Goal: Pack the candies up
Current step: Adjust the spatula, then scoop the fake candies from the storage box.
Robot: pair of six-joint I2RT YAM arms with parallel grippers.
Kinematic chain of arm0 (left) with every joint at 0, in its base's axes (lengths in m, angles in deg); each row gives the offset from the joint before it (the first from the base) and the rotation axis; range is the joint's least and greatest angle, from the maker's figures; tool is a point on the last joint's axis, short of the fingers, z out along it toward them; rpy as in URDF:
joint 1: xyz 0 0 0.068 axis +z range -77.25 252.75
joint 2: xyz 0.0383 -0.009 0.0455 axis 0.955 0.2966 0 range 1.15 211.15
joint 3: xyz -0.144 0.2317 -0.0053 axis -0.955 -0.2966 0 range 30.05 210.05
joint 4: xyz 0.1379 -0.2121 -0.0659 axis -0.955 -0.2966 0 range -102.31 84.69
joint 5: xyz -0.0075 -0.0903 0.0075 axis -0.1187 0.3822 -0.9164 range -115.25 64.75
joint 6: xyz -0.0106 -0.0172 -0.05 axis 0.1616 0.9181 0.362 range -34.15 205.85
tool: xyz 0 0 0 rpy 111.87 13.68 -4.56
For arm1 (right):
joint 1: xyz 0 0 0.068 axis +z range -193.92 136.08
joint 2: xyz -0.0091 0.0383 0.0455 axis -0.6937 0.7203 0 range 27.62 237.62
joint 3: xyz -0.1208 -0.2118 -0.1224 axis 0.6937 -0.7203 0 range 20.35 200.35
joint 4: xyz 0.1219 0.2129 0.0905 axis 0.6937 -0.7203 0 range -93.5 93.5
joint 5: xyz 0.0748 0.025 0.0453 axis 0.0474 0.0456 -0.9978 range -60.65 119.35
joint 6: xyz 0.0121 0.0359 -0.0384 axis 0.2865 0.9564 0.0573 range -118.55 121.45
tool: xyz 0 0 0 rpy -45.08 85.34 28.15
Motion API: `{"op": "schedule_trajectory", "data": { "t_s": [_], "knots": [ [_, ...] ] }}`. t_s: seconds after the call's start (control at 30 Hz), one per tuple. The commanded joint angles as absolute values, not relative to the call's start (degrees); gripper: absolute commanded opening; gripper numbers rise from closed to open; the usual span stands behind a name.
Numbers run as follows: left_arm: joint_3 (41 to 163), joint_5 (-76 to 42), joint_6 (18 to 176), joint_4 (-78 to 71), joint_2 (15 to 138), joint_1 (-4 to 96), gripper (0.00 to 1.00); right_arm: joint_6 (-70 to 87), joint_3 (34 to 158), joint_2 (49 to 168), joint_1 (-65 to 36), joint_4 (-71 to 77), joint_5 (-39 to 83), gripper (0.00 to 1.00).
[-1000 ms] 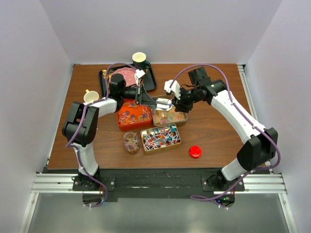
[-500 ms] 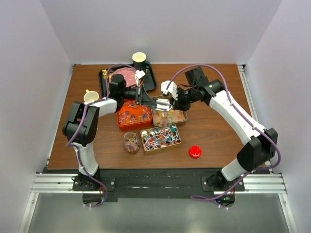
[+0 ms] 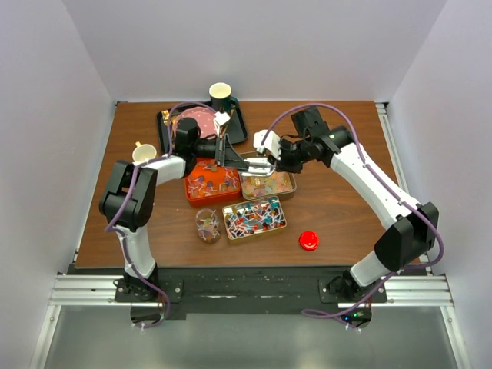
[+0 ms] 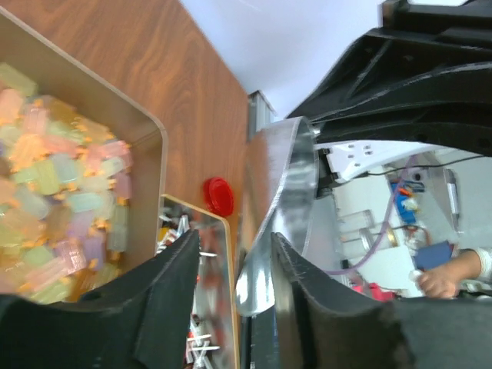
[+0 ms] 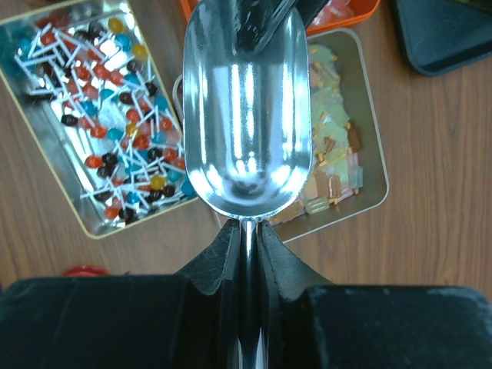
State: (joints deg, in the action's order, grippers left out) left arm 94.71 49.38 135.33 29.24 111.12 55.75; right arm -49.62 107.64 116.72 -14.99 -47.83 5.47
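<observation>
Steel scoop (image 5: 246, 115) in right jaws

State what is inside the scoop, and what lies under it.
The scoop holds no candy, only bare shiny metal. Under it lie parts of the gummy tin and the lollipop tin. The scoop hides what lies directly beneath its bowl.

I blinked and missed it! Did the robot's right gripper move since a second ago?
Yes, a little. The right gripper, on the scoop handle, has turned slightly over the tin of pale candies.
</observation>
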Motion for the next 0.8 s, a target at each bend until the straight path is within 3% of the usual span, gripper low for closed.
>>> {"op": "schedule_trajectory", "data": {
  "t_s": [0.0,0.27,0.43,0.77],
  "knots": [
    [97.19,46.65,123.93,17.75,108.82,57.28,0.5,-56.71,112.81,118.41,-15.09,-53.27,8.5,0.0],
    [97.38,25.4,97.99,-12.77,104.25,58.69,0.6,-69.03,124.14,128.94,-15.97,-62.68,26.08,0.0],
    [94.65,15.71,91.49,-15.59,101.88,58.51,0.6,-72.11,133.18,136.24,-15.97,-65.84,34.51,0.0],
    [88.41,18.6,86.12,-11.81,99.06,57.81,0.64,-76.94,138.31,143.55,-14.66,-69.37,43.92,0.0]
  ]
}}
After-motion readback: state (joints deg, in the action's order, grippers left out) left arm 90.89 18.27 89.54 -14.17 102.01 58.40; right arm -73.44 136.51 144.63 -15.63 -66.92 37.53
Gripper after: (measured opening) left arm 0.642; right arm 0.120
